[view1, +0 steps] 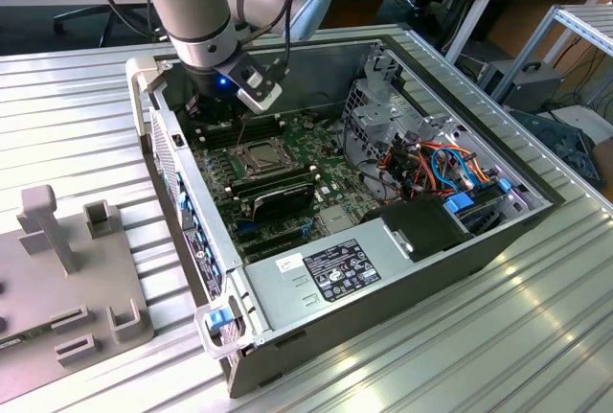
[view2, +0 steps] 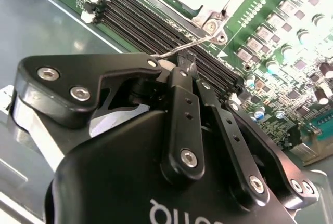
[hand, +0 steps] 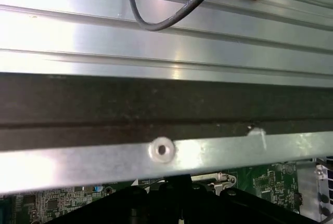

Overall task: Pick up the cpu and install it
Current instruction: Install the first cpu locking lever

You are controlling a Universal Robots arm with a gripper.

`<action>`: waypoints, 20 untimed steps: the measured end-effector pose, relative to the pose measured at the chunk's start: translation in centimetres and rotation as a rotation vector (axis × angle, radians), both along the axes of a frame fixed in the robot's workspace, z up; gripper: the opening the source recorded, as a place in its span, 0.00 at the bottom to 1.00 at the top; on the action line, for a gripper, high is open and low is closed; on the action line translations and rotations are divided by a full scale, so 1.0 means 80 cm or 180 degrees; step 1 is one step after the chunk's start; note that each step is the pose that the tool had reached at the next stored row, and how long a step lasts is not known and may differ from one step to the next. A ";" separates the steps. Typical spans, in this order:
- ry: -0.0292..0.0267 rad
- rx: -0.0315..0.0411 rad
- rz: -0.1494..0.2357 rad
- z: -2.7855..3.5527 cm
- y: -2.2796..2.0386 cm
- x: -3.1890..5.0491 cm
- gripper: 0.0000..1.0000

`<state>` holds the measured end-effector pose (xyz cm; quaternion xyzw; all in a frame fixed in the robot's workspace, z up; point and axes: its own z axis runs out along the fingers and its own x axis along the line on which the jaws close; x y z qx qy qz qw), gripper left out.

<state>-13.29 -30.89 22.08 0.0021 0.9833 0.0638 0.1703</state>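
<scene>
The gripper (view2: 188,64) hangs inside the open computer case (view1: 383,288), low over the motherboard (view1: 330,169) near the case's far wall. Its fingers (view2: 179,86) are closed together, pinching nothing visible. The cpu (view1: 259,155) sits in the socket frame (view1: 261,166) at mid-board, beside the black memory slots (view2: 156,26).

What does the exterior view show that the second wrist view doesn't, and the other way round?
Exterior view: the whole open computer case, its coloured cables and the grey fixture beside it. Second wrist view: the gripper near the memory slots, by a thin wire lever. Both: the cpu lying in its socket.
</scene>
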 end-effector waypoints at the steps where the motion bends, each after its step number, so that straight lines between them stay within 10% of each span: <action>1: -0.0008 0.0000 0.0000 0.0008 0.0000 -0.001 0.11; 10: -0.0029 0.0000 0.0000 0.0225 0.0006 -0.001 0.11; 20: -0.0029 0.0000 -0.0025 0.0043 -0.0037 0.013 0.11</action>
